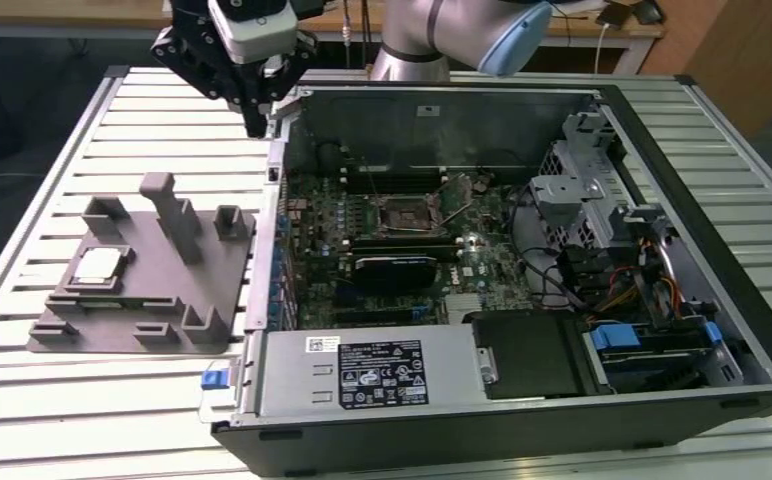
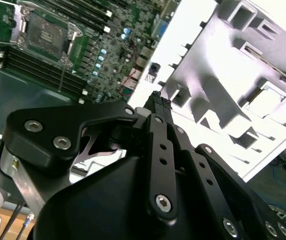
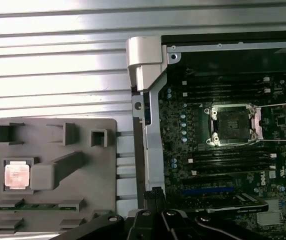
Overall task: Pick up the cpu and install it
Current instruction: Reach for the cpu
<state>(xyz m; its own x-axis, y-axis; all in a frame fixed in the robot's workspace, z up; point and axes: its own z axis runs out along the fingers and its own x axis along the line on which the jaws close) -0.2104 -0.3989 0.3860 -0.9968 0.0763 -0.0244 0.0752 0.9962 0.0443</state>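
Cpu (image 1: 98, 265): lying flat in a square recess of the grey fixture block (image 1: 146, 300), on the slatted table (image 1: 39, 400) to the exterior view's left of the open computer case (image 1: 493, 445). Gripper (image 1: 255, 125): raised over the case's side wall, well apart from the cpu, pinched together with nothing held. Motherboard socket (image 1: 404, 213): inside the case, apart from both.
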